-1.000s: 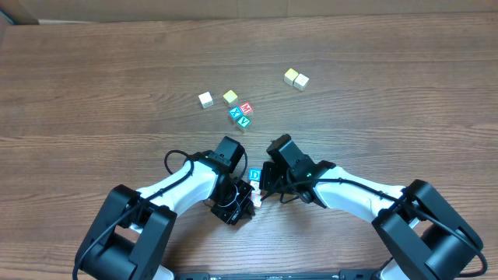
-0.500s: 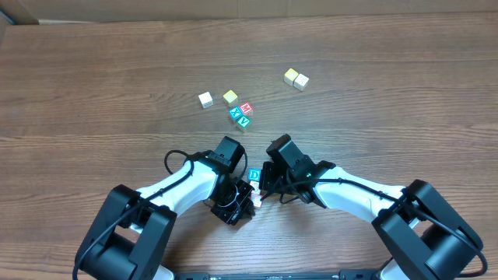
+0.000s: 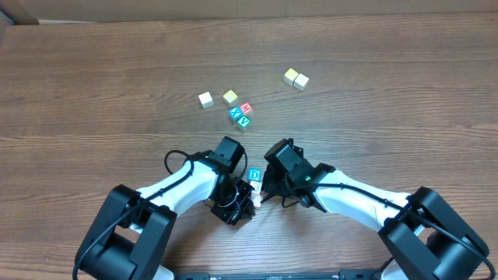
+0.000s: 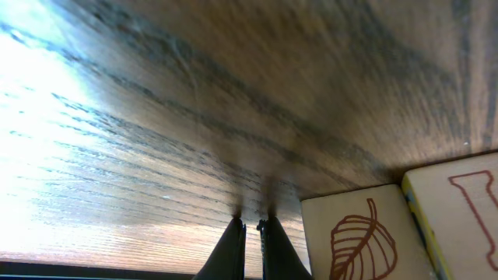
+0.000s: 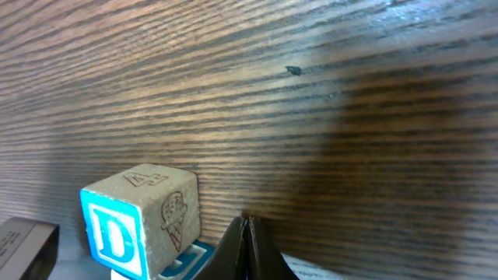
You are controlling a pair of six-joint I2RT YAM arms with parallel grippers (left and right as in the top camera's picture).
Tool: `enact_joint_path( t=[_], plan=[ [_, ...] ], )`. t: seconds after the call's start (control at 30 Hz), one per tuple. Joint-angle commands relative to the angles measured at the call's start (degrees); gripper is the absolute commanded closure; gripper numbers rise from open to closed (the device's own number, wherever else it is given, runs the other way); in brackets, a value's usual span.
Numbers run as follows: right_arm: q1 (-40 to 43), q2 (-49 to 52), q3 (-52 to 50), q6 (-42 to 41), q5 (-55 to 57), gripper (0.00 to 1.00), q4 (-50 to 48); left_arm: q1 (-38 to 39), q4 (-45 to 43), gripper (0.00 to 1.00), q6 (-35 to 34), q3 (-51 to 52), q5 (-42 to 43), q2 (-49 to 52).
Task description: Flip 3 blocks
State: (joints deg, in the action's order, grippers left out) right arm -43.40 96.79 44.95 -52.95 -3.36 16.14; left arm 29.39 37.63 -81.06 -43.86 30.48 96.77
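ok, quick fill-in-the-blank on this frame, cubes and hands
The blue-faced wooden cube between the arms shows the letter ___.
In the right wrist view, its side face carries a drawn ___ cone.
The left wrist view shows a pale wooden cube with a brown ___ drawn on it.
The left hand and right hand are both ___, holding nothing.
Missing: D; ice cream; leaf; shut.
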Motion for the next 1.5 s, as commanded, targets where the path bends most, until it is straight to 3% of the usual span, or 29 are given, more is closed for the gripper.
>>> enact_joint_path(
  t=[0.0, 0.33, 1.47],
  plan=[
    [-0.37, 0.17, -1.75, -0.81, 3.32, 0.96, 0.76, 0.70, 0.04, 0.96, -0.09, 1.62, -2.34, 2.12],
    [-2.73, -1.07, -1.75, 1.99, 3.43, 0.96, -1.64, 0.70, 0.04, 0.96, 0.04, 1.62, -2.34, 2.12],
    [-2.93, -1.66, -1.73, -0.92, 2.19, 0.96, -5.92, 0.70, 0.02, 0.96, 0.07, 1.62, -2.36, 2.12]
  ],
)
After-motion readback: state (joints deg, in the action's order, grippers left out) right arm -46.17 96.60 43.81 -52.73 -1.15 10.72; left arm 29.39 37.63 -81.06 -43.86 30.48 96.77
